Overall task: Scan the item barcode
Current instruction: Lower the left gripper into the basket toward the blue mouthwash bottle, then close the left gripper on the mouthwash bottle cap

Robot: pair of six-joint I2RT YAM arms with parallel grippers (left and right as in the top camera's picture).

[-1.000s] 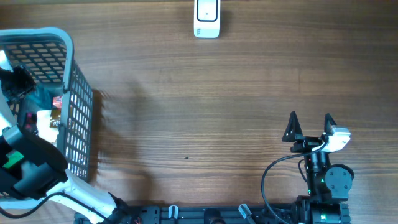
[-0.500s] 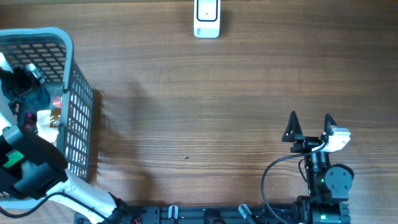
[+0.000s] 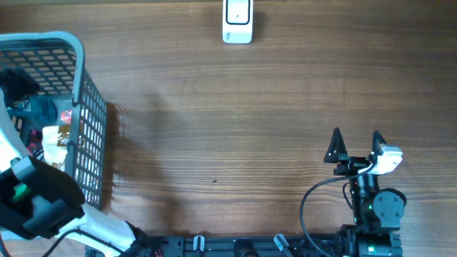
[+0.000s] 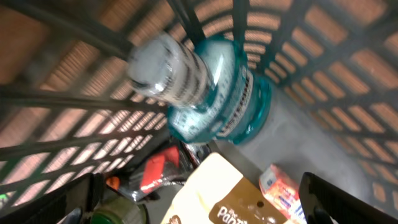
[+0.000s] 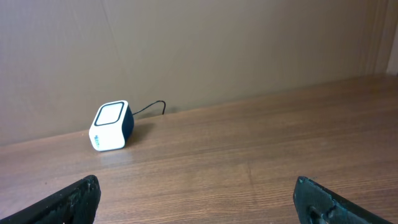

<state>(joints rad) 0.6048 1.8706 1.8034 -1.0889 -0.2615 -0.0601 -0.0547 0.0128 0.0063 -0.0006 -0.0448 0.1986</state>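
Wood table (image 3: 228, 107): grained, flat.
Basket (image 3: 89, 121): grey plastic lattice, at my left.
Teal bottle (image 4: 211, 93): smooth, round, inside it beneath my left gripper (image 4: 208, 199), whose jaws are spread and empty; I judge placing is the step, the bottle just released.
Right gripper (image 3: 355, 135): spread, idle.
Scanner (image 3: 237, 21): small white cube, well apart.
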